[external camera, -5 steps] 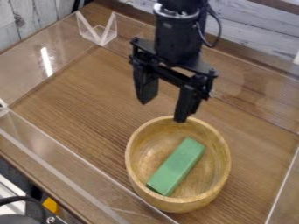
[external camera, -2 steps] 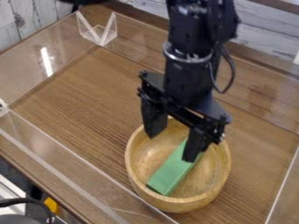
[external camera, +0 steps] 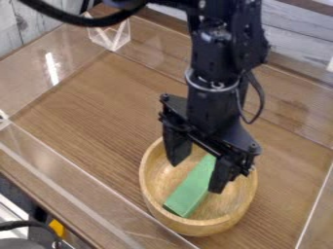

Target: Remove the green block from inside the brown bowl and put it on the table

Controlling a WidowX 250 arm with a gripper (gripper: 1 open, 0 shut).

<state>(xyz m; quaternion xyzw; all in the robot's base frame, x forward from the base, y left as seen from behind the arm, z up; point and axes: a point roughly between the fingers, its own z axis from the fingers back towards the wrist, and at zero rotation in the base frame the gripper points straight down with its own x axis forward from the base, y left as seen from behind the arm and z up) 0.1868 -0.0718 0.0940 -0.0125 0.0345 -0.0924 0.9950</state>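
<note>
The green block (external camera: pixel 190 192) lies flat inside the brown bowl (external camera: pixel 163 196) near the table's (external camera: pixel 92 107) front edge, its long side running diagonally. My black gripper (external camera: pixel 201 163) points straight down over the bowl, open, its two fingers (external camera: pixel 174 154) straddling the upper end of the block. The fingertips have dipped below the rim. Nothing is gripped between them. The far end of the block is hidden behind the gripper.
Clear acrylic walls (external camera: pixel 39 58) ring the tabletop. A clear folded acrylic piece (external camera: pixel 109 34) stands at the back left. The bowl sits close to the front acrylic wall (external camera: pixel 92 209).
The gripper has come down and toward the front, from above the bowl's far rim into the bowl, with its fingers now either side of the block. It stayed open throughout.
</note>
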